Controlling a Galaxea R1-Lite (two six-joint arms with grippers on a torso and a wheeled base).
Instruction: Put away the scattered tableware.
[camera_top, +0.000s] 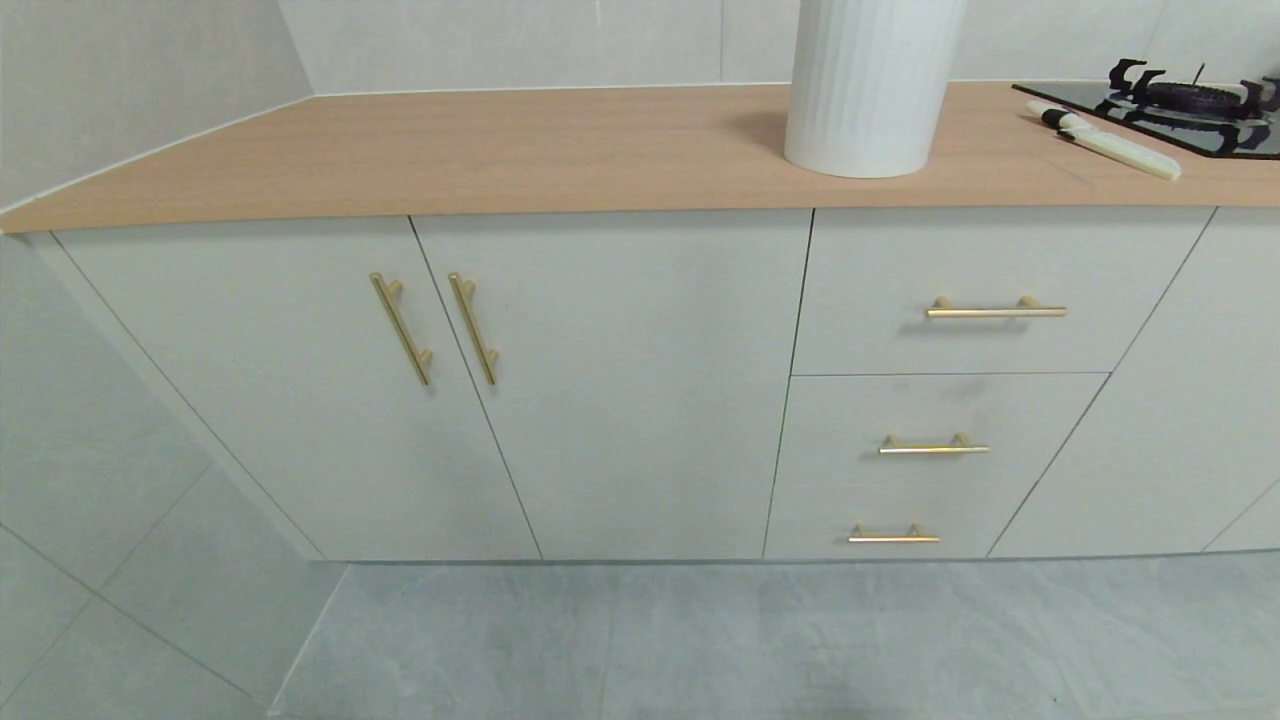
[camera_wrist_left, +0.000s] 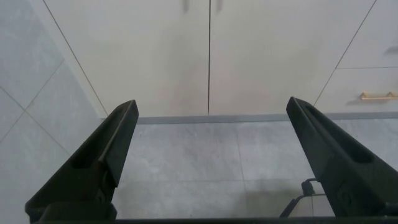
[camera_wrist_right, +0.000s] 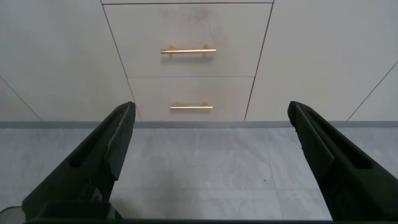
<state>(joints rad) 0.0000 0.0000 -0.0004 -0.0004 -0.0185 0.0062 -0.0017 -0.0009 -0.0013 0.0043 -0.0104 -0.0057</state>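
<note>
A knife (camera_top: 1105, 142) with a black handle and a pale blade lies on the wooden countertop (camera_top: 500, 150) at the far right, beside the stove. My left gripper (camera_wrist_left: 211, 112) hangs open low over the grey floor, facing the two cabinet doors (camera_wrist_left: 208, 56). My right gripper (camera_wrist_right: 211, 115) is open too, low in front of the drawers (camera_wrist_right: 189, 40), with nothing between its fingers.
A tall white ribbed container (camera_top: 868, 85) stands on the counter right of centre. A black gas stove (camera_top: 1190, 105) sits at the far right. Below are two doors with gold handles (camera_top: 435, 325) and three drawers (camera_top: 950, 380). A wall closes the left side.
</note>
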